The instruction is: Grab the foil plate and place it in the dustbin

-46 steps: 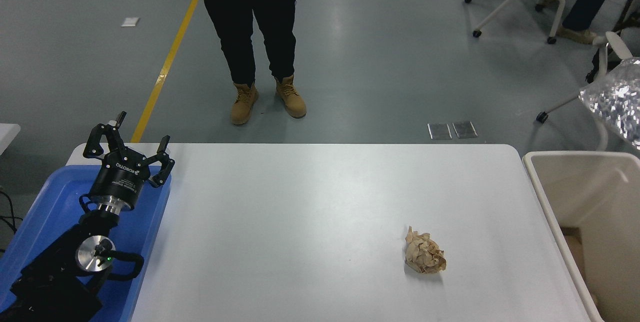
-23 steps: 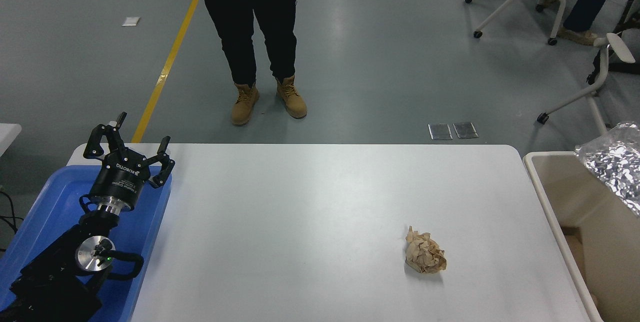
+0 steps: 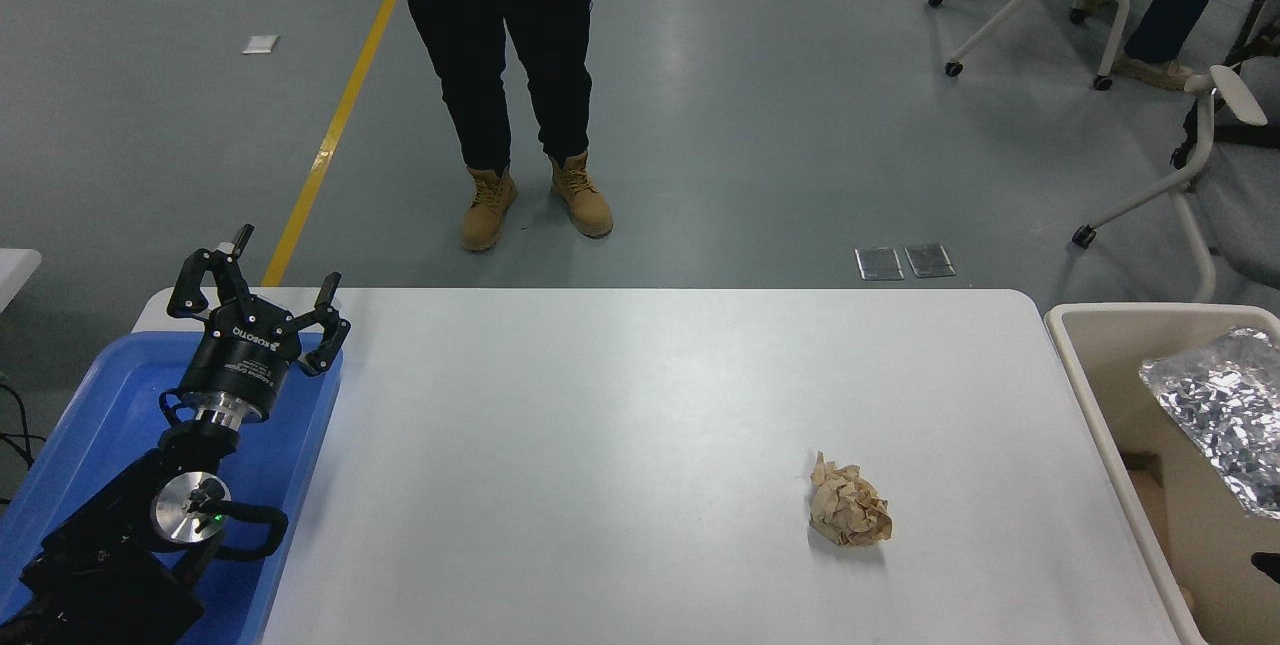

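- White rectangular desk (image 3: 640, 405) on a grey floor with a yellow line; a person in black trousers and tan boots (image 3: 510, 75) stands at its far side; white wheeled chairs far right
- Crumpled brown paper ball (image 3: 849, 514) near right on the desk
- Left end effector (image 3: 262, 300) parked over the flat blue plastic tray (image 3: 90, 425), fingers spread
- Shiny crinkled silver foil plate (image 3: 1220, 410) now lies lower, inside the cream-beige plastic dustbin (image 3: 1100, 395) at right; half a second ago it was above the rim
- Right end effector mostly out of sight, a black fingertip just showing at the right edge

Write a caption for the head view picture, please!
Foil plate inside the dustbin; paper ball on table.
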Controlling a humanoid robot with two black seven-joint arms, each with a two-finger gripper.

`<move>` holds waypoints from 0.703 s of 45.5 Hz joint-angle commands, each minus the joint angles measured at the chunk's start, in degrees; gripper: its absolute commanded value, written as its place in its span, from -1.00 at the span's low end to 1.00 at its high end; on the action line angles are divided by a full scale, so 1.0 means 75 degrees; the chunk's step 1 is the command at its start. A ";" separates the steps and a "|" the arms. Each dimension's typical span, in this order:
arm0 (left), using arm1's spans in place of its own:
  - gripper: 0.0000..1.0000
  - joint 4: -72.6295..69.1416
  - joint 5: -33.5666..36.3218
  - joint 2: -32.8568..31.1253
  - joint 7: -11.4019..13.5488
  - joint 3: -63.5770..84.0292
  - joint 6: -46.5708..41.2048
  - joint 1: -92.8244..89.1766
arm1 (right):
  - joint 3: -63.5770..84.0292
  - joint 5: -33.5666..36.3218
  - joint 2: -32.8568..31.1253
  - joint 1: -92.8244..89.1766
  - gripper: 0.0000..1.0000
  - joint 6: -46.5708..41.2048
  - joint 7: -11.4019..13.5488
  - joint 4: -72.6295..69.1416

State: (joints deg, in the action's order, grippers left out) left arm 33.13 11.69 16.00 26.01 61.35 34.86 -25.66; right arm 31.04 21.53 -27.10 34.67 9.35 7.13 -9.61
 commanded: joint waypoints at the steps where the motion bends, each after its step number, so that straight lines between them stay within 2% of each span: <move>1: 0.97 0.0000 0.0011 -0.0001 0.0001 0.0000 -0.0007 0.0000 | -0.0026 -0.0035 0.0051 -0.0088 0.11 0.0101 -0.0001 0.0004; 3: 0.97 0.0000 -0.0001 -0.0001 0.0001 0.0000 0.0004 0.0000 | -0.0026 -0.0116 0.0051 -0.0100 0.72 0.0230 -0.0001 0.0004; 4: 0.97 0.0000 -0.0001 -0.0001 0.0001 0.0000 0.0004 0.0000 | -0.0026 -0.0117 0.0051 -0.0100 0.96 0.0300 -0.0001 -0.0007; 5: 0.97 0.0000 -0.0001 -0.0001 0.0001 0.0000 0.0004 0.0000 | -0.0026 -0.0117 0.0051 -0.0088 1.00 0.0335 -0.0001 -0.0007; 32: 0.97 0.0000 -0.0001 -0.0001 0.0001 0.0000 0.0004 0.0000 | 0.0103 -0.0152 0.0063 0.0767 1.00 0.0324 -0.0013 -0.0066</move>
State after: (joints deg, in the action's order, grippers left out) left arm 33.13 11.69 16.00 26.02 61.35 34.89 -25.66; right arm 31.31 20.54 -26.47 36.69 11.67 7.12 -9.86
